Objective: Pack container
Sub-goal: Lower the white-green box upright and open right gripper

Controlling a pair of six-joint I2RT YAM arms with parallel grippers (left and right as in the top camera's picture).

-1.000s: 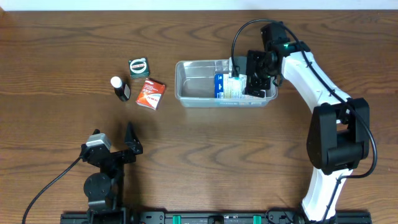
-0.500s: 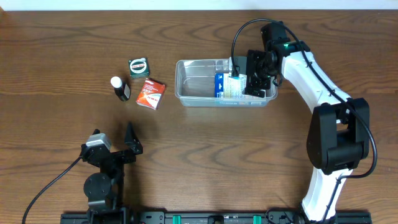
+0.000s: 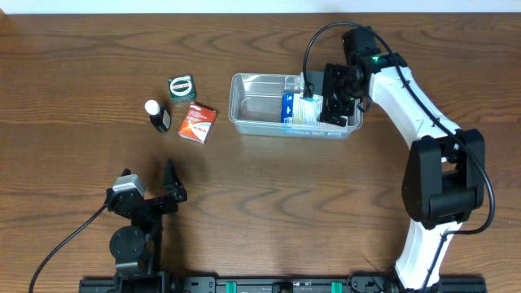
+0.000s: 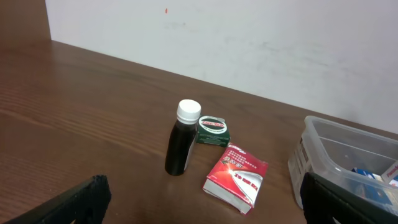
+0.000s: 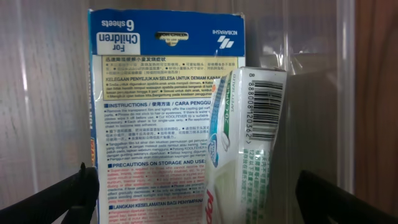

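Clear container (image 3: 260, 102), boxes inside

On the brown wooden worktop (image 3: 269, 187), a dark bottle (image 4: 179, 144) with a white cap, upright. Just beside the bottle, on its far right, a square green box (image 4: 212, 130), lying flat. Near the bottle's right side but apart from it, a red-and-white box (image 4: 236, 178), flat and turned askew. Well to the right of the bottle, a blue-and-white box (image 5: 155, 93) covered in printed instructions, with a white-and-green barcoded box (image 5: 249, 137) overlapping its right part. Beyond the bottle, a plain white wall (image 4: 249, 43).
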